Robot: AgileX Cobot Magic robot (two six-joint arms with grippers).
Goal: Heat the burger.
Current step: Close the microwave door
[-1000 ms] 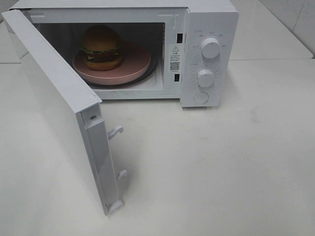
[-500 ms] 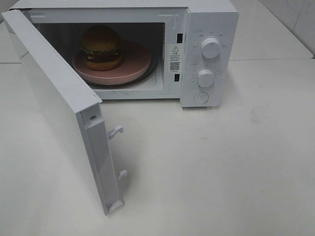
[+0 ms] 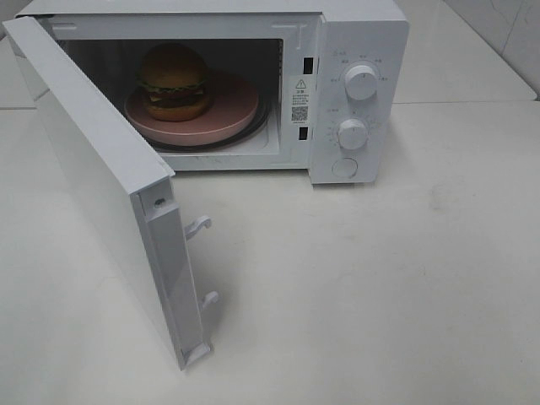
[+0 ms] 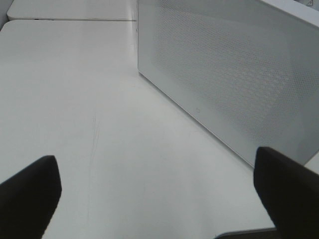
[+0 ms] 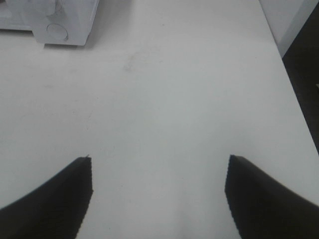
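The burger [image 3: 174, 81] with its golden-brown bun, lettuce and dark patty sits on a pink round plate [image 3: 232, 108] inside the white microwave [image 3: 359, 51]. The microwave door [image 3: 101, 177] stands wide open, swung out to the left. Neither arm shows in the exterior high view. In the left wrist view my left gripper [image 4: 154, 191] is open and empty over the table, beside the door's perforated outer face [image 4: 229, 74]. In the right wrist view my right gripper [image 5: 158, 189] is open and empty over bare table, well away from the microwave's front corner [image 5: 60, 30].
The microwave has two knobs [image 3: 360, 82] and a round button [image 3: 344, 167] on its right panel. Two latch hooks [image 3: 198, 224] stick out of the door's free edge. The white table [image 3: 380, 278] ends at a dark drop on the right [image 5: 304, 84].
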